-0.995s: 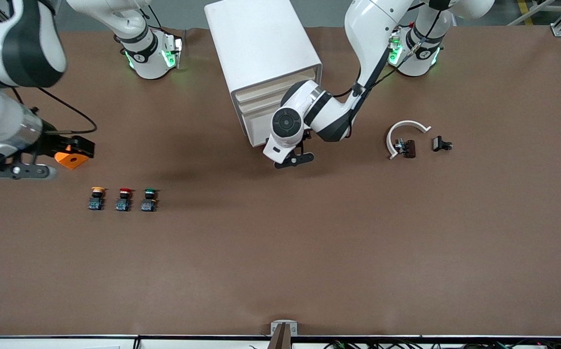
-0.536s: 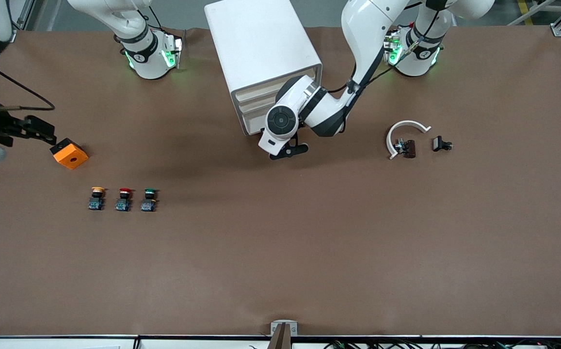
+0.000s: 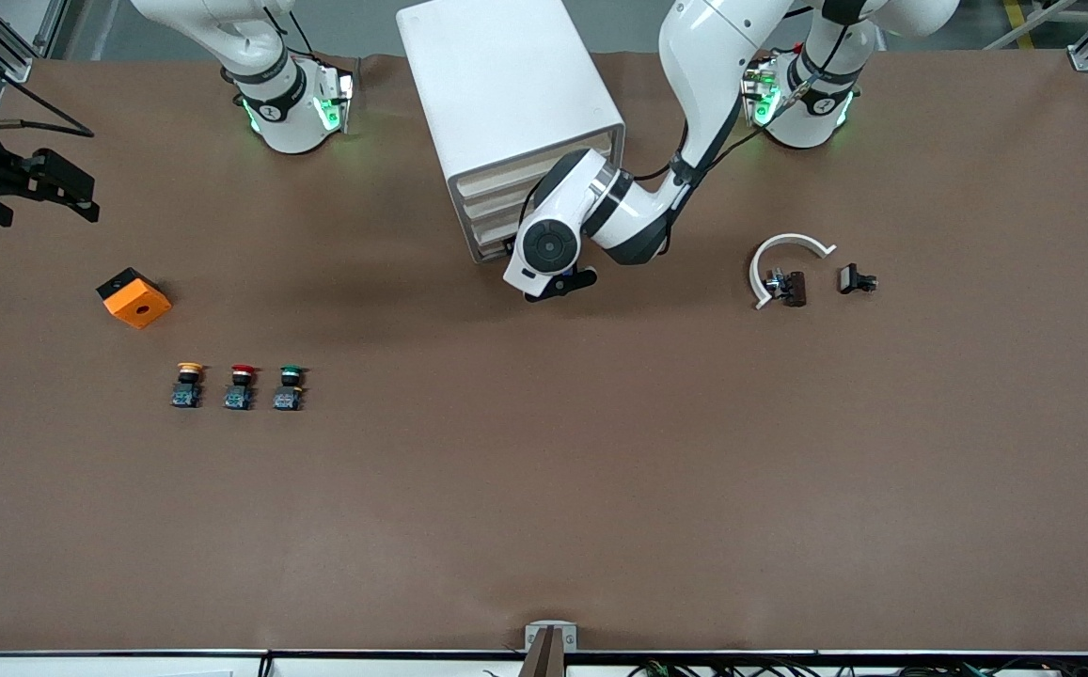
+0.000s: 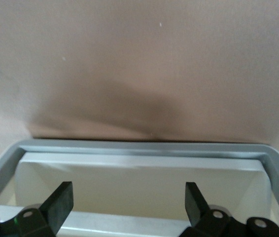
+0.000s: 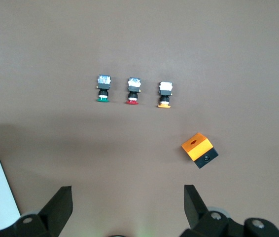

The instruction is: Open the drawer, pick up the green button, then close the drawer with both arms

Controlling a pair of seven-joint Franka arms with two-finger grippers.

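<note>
The white cabinet [image 3: 511,113] stands at the table's [image 3: 544,527] edge between the two arm bases. The left pincer [image 4: 128,203] sits released, empty, right at the cabinet's drawer front [image 4: 139,185]. The right pincer [image 3: 45,183] hangs spread and empty over the table's edge at the right arm's end. The green button [image 3: 290,387] stands nearer the front camera than the cabinet, beside the red button [image 3: 240,387] and yellow button [image 3: 187,386], with bare table around them; the orange block [image 3: 134,298] lies just beside the row.
</note>
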